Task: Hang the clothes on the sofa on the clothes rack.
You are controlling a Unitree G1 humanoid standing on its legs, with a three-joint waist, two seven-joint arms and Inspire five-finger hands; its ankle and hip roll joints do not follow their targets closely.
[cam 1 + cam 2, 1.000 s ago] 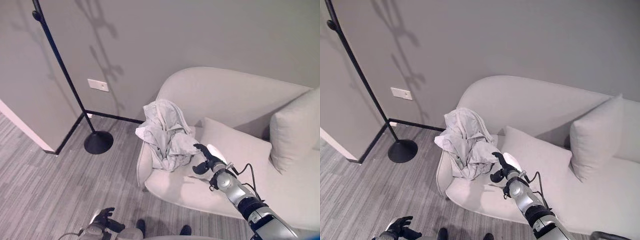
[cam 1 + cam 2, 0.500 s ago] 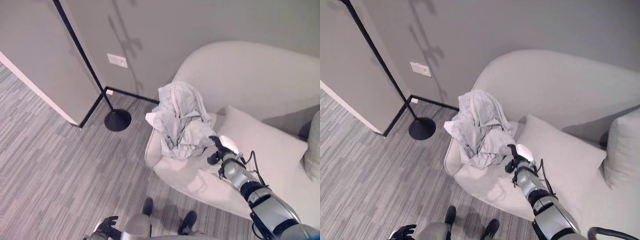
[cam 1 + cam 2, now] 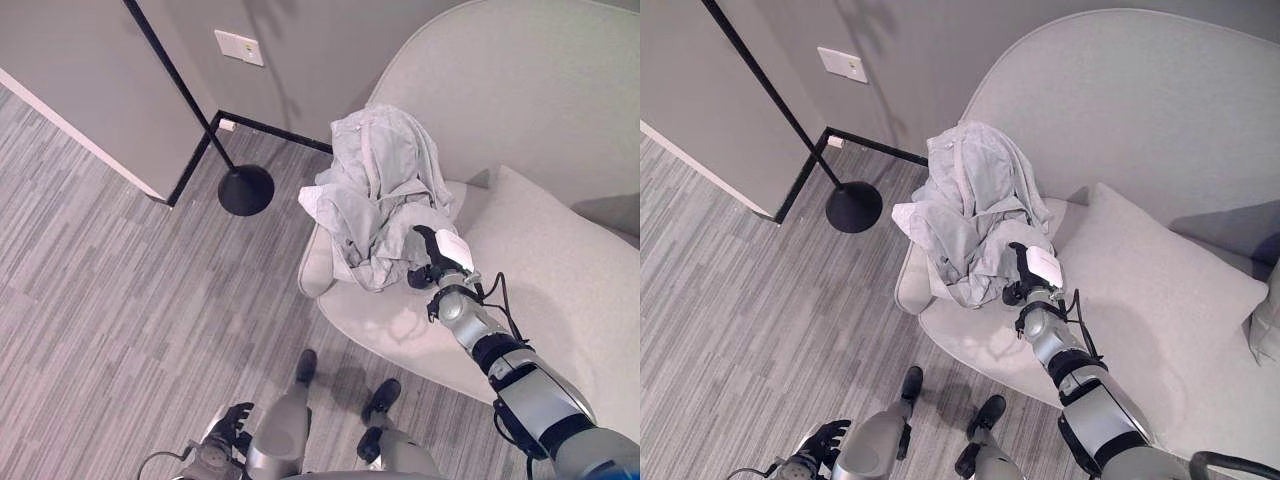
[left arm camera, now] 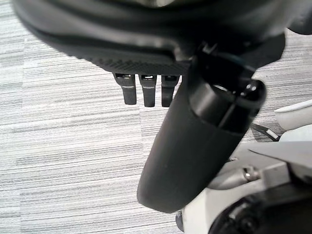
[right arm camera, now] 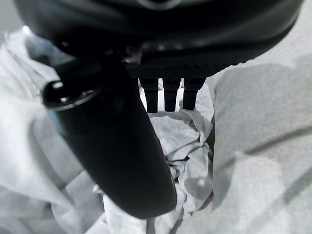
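Grey striped floor, grey wall, pale sofa [image 3: 560,290] with clothes [image 3: 385,200] heaped on its end arm.

The right hand [image 3: 1025,275] reaches the heap's lower edge, fingers [image 5: 169,95] straight and released, grasping nothing. The left hand [image 3: 228,432] hangs low over the floor [image 3: 120,290], fingers relaxed. The clothes rack [image 3: 230,170] stands near the sofa's end.

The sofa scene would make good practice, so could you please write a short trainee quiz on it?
1. True or false: the grey garment lies flat on the floor.
2. Which hand is at the garment: A) right hand B) left hand?
3. Fill in: the clothes rack has a round black ____ standing on the floor beside the sofa.

Key: 1 false, it is heaped over the sofa's arm. 2 A, with fingers straight; the left hangs low over the floor. 3 base.
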